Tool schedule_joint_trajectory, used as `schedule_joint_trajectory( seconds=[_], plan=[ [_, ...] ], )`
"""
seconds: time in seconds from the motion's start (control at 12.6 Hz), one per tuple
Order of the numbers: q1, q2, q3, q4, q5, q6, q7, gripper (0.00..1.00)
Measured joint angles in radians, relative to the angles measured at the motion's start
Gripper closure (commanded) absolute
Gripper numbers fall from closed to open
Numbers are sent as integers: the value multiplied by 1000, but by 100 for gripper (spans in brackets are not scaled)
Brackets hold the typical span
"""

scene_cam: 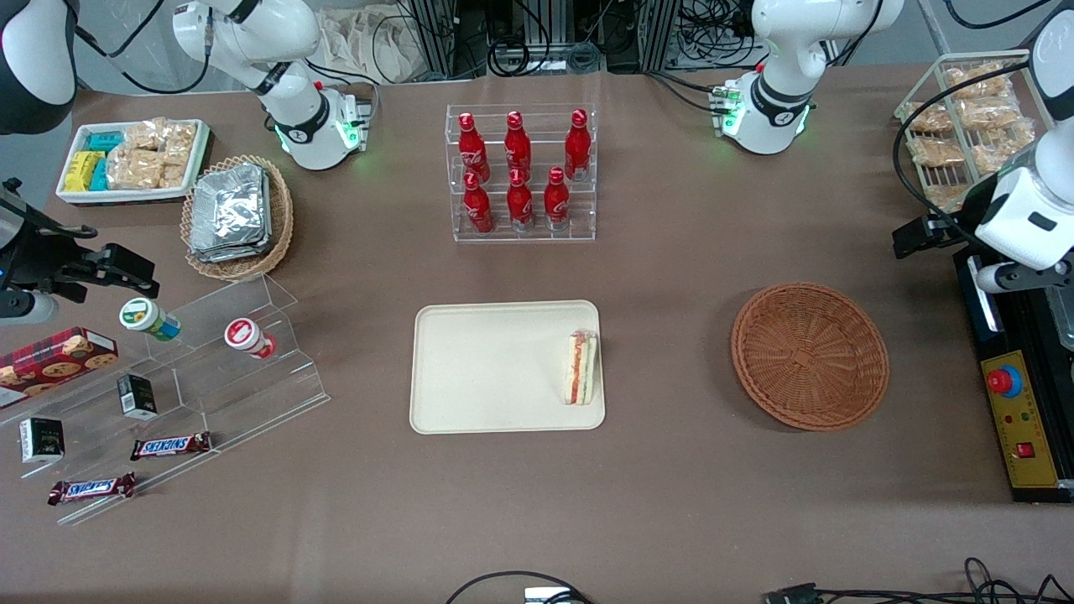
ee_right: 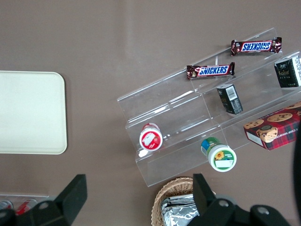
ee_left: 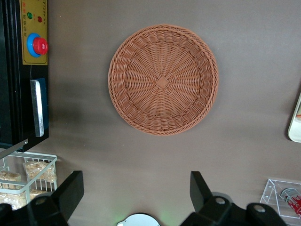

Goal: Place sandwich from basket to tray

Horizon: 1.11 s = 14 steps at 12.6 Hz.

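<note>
Since the sandwich [scene_cam: 581, 367] lies on the tray [scene_cam: 470, 369], the transfer reads as essentially complete. It rests inside the rim at the tray's end nearest the basket [scene_cam: 810, 356], lying on its side with the red-orange and green filling edge showing; nothing grips or touches it.

The basket is empty in both views that show it: the front view shows bare weave to the centre, and the left wrist view confirms the same for the basket [ee_left: 163, 79], with no item on its floor or rim. It stands well apart from the tray, toward the working arm's end of the table.

The gripper [ee_left: 134, 197] is held high above the table near the basket, clear of both basket and tray. Its fingers [ee_left: 70, 190] stand wide apart and hold nothing.

Assessment: pick, carry and release appear done. The sandwich sits close to the tray's rim but wholly within it, so no correction looks needed. What remains, at most, is for the arm to settle clear of the work area; I judge no further handling of the sandwich to be called for.
</note>
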Motion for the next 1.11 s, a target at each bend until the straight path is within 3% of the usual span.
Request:
schedule_joint_trajectory(
  seconds=[1.11],
  plan=[
    [0,-2,-3,-4,0,42,94,0]
  ],
)
